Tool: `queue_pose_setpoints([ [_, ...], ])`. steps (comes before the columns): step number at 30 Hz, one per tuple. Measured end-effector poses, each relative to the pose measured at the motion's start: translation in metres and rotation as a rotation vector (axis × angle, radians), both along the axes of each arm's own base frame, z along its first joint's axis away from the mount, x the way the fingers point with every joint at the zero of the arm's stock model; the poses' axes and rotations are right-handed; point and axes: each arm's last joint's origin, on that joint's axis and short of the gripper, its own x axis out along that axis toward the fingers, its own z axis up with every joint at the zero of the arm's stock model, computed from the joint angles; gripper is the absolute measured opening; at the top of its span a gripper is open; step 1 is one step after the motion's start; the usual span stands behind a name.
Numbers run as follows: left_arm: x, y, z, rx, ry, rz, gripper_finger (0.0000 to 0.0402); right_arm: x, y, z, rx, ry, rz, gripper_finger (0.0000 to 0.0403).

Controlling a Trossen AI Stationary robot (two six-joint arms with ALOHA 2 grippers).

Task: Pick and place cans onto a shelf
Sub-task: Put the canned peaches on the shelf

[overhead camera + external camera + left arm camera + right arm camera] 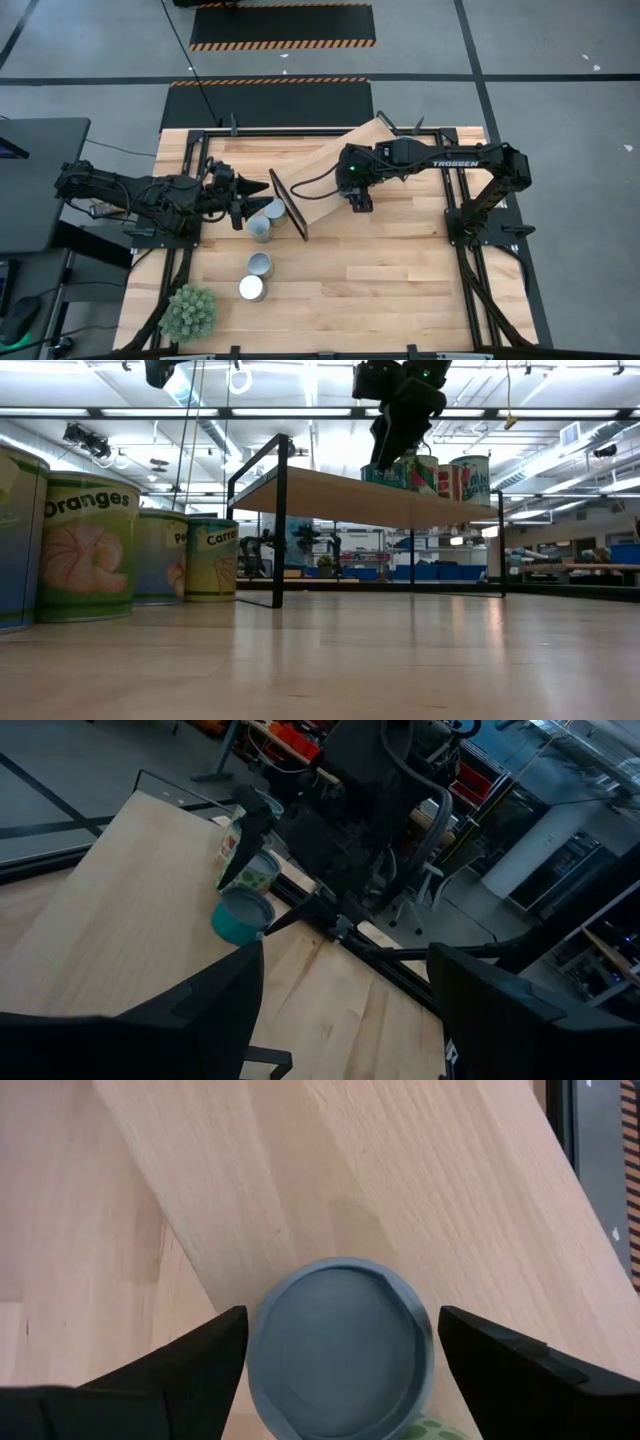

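Note:
The shelf (pixel 335 165) stands slantwise on the table's far half, and in the low view several cans (pixel 470 478) stand on its plank (pixel 340 495). My right gripper (pixel 340 1315) hangs over it, pointing steeply down, open, one finger on each side of a can with a blue-grey top (pixel 340 1345) that stands upright on the plank (pixel 400 1180). My left gripper (pixel 255 198) hovers open and empty off the shelf's left end frame (pixel 290 205). Several more cans (pixel 260 229) stand on the tabletop below and beside it.
A spiky green plant (pixel 188 312) sits at the table's near left corner. Two cans (pixel 260 263) (pixel 251 288) stand between it and the shelf. The table's near right part (pixel 400 290) is bare wood. A black frame (pixel 455 200) edges the table.

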Motion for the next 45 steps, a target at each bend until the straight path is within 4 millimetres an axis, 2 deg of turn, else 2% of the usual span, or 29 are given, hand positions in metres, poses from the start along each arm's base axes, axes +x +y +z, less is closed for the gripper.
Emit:
queue_pose_setpoints([
  [5, 0.000, 0.000, -0.001, 0.002, 0.016, -0.014, 0.0286, 0.000, 0.001, 0.001, 0.000, -0.006, 0.002, 0.0334],
  [10, -0.003, -0.002, -0.015, -0.013, 0.152, -0.091, 0.0286, -0.003, 0.006, 0.010, -0.007, -0.054, 0.005, 0.0333],
  [17, -0.011, 0.000, -0.035, -0.030, 0.372, -0.087, 0.0286, -0.004, 0.011, 0.041, -0.062, -0.153, -0.015, 0.0333],
  [22, -0.010, 0.001, -0.048, 0.081, 0.523, -0.087, 0.0286, -0.002, 0.023, 0.069, -0.057, -0.248, -0.012, 0.0333],
  [27, -0.002, 0.002, -0.063, 0.077, 0.649, -0.082, 0.0286, -0.003, 0.049, 0.096, -0.055, -0.354, -0.005, 0.0330],
  [30, 0.008, 0.002, -0.070, 0.053, 0.684, -0.100, 0.0286, -0.005, 0.069, 0.103, -0.088, -0.382, 0.000, 0.0327],
  [34, 0.022, 0.005, -0.079, 0.062, 0.755, -0.081, 0.0286, -0.009, 0.092, 0.103, -0.061, -0.400, -0.046, 0.0327],
  [38, 0.033, 0.010, -0.078, 0.072, 0.813, -0.060, 0.0292, -0.015, 0.114, 0.101, 0.007, -0.395, -0.067, 0.0326],
  [45, 0.043, 0.020, -0.063, 0.148, 0.899, -0.089, 0.0348, -0.029, 0.147, 0.097, 0.034, -0.385, -0.112, 0.0326],
])
